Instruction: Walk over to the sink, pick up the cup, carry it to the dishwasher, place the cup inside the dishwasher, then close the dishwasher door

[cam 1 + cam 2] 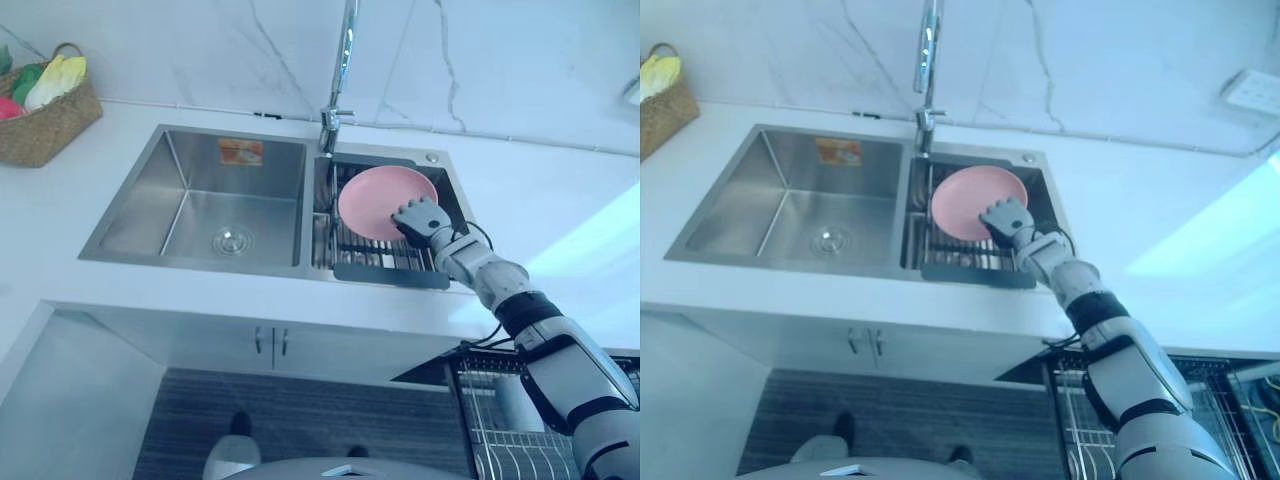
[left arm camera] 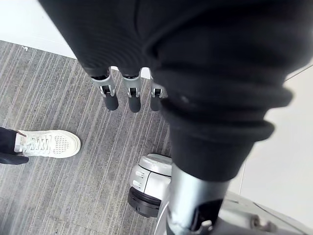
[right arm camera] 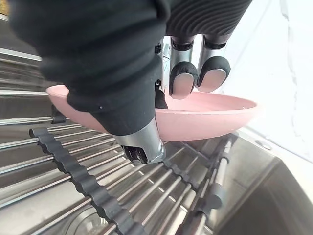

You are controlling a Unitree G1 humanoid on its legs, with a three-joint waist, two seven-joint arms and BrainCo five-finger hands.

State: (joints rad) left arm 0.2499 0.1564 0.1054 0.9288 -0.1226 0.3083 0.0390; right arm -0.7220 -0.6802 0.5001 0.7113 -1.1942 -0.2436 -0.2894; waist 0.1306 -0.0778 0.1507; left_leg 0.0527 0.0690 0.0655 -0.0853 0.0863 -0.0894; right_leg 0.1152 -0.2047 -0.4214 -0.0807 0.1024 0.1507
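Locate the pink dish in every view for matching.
Left eye view: pink dish held just above the rack in the sink's right basin, right robot hand at its rim.
Right eye view: dish, same place.
Right wrist view: dish above the rack bars, under the fingertips.
Left wrist view: faces floor, a person's shoe.
Shared landmark: the rack.

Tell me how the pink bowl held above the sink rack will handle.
The pink bowl looks rigid and probably light, so it shouldn't flex. Pinched at its rim by the right robot hand, it may pivot. Set back on the smooth-barred rack, it could slide.
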